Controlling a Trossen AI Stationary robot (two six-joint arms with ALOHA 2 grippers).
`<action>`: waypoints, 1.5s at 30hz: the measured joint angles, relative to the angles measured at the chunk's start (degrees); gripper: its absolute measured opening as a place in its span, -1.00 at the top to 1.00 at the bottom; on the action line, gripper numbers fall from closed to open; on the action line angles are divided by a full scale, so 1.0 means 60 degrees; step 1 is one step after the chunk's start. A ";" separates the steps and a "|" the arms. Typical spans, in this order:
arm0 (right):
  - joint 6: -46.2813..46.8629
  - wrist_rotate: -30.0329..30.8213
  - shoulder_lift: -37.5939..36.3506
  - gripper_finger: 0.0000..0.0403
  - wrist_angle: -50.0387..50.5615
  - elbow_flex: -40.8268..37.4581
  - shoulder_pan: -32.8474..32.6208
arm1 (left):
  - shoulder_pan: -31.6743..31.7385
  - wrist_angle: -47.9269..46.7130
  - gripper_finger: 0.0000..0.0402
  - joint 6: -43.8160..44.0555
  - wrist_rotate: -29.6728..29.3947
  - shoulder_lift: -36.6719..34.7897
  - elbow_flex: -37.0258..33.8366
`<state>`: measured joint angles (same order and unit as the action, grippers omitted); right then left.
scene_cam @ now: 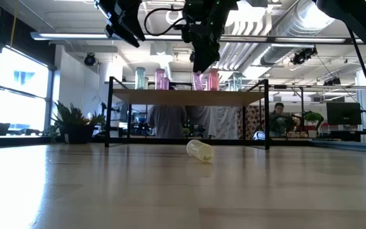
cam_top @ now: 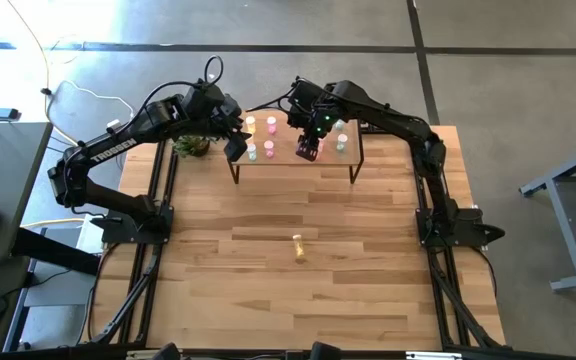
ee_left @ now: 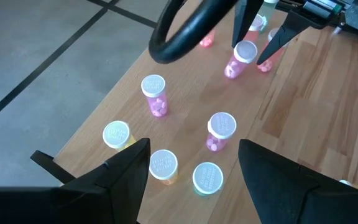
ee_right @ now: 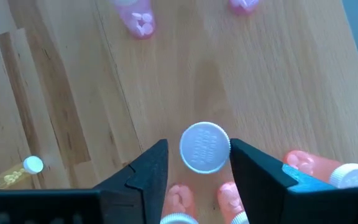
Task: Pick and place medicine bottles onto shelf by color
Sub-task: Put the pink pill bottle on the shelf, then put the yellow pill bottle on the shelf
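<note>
Pink bottles (ee_left: pixel 156 95) with white caps stood on the light wood shelf (cam_top: pixel 293 158); below it lay a yellow bottle (cam_top: pixel 299 247).

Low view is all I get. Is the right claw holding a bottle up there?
Observer: No. The right claw straddles a white-capped bottle standing on the shelf, with its fingers apart on both sides.
Operator: And the left claw?
Observer: The left claw is open and empty, over the bottles at the shelf's left end.
Operator: Where's the fallen one?
Observer: The yellow bottle lies mid-table, in front of the shelf.
</note>
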<state>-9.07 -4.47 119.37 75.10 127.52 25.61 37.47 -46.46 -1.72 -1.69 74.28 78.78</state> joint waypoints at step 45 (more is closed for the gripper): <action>0.2219 -0.0934 -0.0494 0.35 0.2481 -0.0136 -0.2473 | -0.0702 -0.1332 -0.18 -0.0045 -0.0121 -0.0040 0.0004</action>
<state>4.25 -10.08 116.41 89.99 126.71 10.77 33.26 -54.45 -1.99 -2.42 74.04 78.81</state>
